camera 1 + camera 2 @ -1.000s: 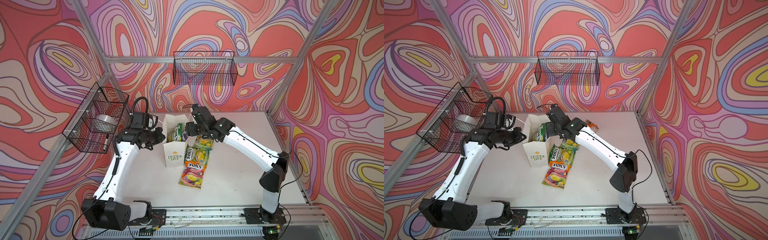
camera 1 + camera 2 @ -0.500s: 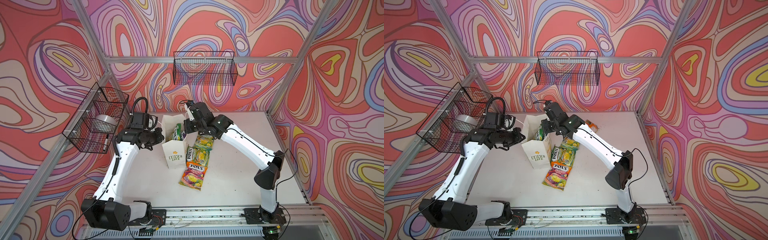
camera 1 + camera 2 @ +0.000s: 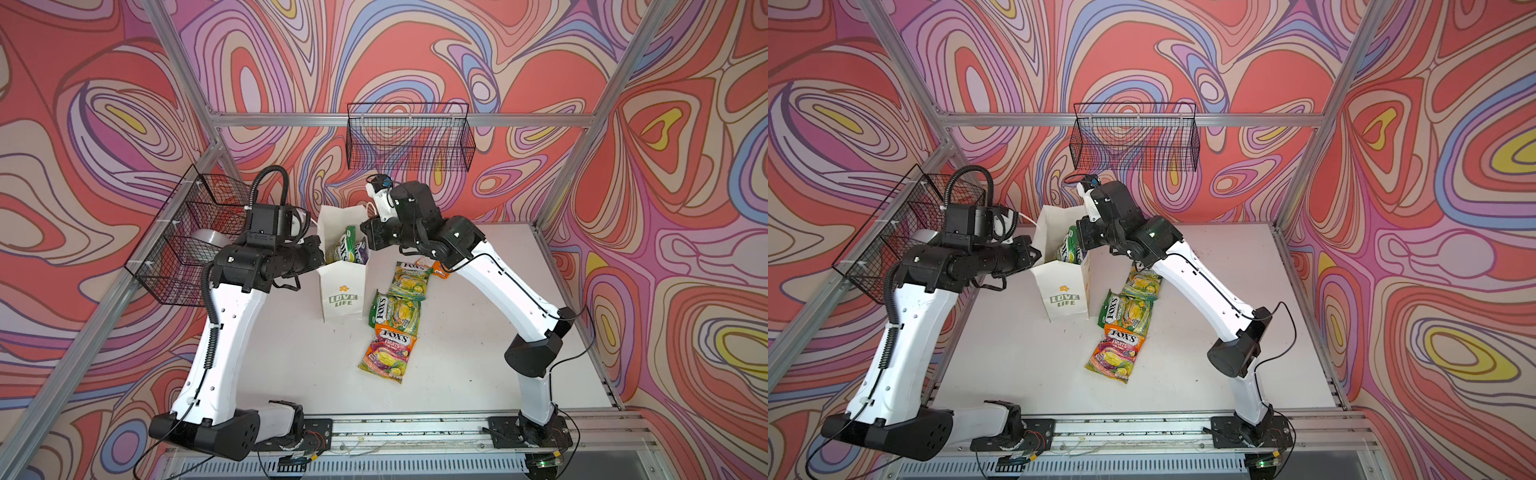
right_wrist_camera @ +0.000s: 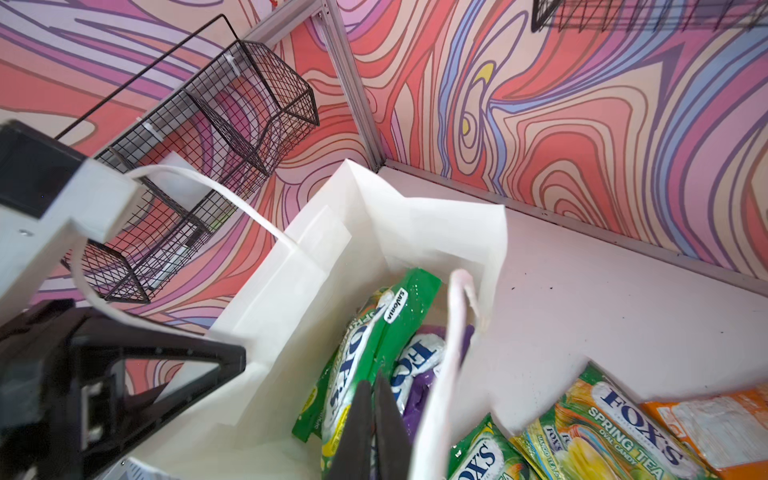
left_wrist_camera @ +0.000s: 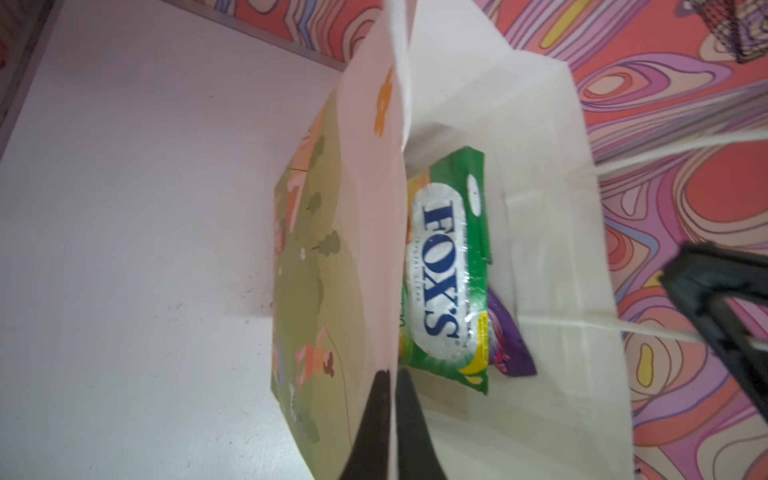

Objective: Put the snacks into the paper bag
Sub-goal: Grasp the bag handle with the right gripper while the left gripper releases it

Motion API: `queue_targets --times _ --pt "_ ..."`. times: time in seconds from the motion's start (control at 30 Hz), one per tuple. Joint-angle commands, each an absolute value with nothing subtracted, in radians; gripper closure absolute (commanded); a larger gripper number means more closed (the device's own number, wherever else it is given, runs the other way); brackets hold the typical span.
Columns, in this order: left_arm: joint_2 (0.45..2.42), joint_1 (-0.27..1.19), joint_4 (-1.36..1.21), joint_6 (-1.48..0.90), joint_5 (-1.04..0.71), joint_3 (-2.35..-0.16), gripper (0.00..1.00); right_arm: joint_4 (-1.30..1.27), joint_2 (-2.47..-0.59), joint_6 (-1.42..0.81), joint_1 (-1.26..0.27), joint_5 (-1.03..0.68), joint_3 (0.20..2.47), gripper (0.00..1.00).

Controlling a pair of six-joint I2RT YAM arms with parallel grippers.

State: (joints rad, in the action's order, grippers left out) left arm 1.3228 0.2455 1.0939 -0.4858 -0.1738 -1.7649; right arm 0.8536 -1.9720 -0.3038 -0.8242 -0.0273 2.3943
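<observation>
Nearest the base, on the white tabletop [image 3: 478,340]: an orange FOX'S packet [image 3: 388,349], then a green-yellow packet [image 3: 397,311] just beside the right wall of the paper bag [image 3: 343,295], then a second green-yellow packet [image 3: 411,278], overlapping in a row going away, and last an orange-white packet [image 3: 438,268] partly under the right arm. Four snacks not yet bagged. Further on, the bag upright with open mouth, holding a green FOX'S packet [image 5: 444,274] and a purple packet [image 5: 507,345]. Left fingers [image 5: 370,424] clamped on the bag wall at the rim, one on each side of the paper. Right fingers [image 4: 357,432] together, with nothing visible between them, raised over the mouth; one second ago lower at the mouth and apart. Probably means one more packet just released inside, and the right arm free for the next one. White cord handle [image 4: 453,332] looping just beside the right fingers: possible catch, so better to leave straight upward. Open tabletop to the right of the row and toward the base. Less room behind the bag, close to the back wall with its wire basket [image 3: 409,141], and on the left, near the side wire basket [image 3: 187,241].
</observation>
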Motion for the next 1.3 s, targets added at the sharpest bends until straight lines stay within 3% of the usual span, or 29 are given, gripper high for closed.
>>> queue_targets --times 0.0,0.23,0.5,0.8,1.0,1.27 --pt "1.355 0.364 1.08 -0.516 -0.15 -1.832 1.0 0.815 -1.842 -0.279 -0.813 0.013 2.339 1.0" --pt "1.453 0.638 1.02 -0.566 -0.071 -1.907 1.0 0.773 -1.579 -0.28 -0.789 0.125 2.072 1.0" --pt "1.66 0.798 0.919 -0.642 -0.091 -1.966 1.0 0.753 -1.333 -0.324 -0.731 0.244 1.763 1.0" --pt "1.902 0.901 0.926 -0.7 -0.102 -2.138 1.0 0.755 -1.214 -0.342 -0.656 0.306 1.554 1.0" --pt "1.899 0.943 0.915 -0.716 0.0 -2.124 1.0 0.727 -1.16 -0.359 -0.588 0.255 1.471 1.0" --pt "1.886 0.948 0.888 -0.75 -0.007 -2.048 1.0 0.734 -1.13 -0.416 -0.479 0.149 1.379 1.0"
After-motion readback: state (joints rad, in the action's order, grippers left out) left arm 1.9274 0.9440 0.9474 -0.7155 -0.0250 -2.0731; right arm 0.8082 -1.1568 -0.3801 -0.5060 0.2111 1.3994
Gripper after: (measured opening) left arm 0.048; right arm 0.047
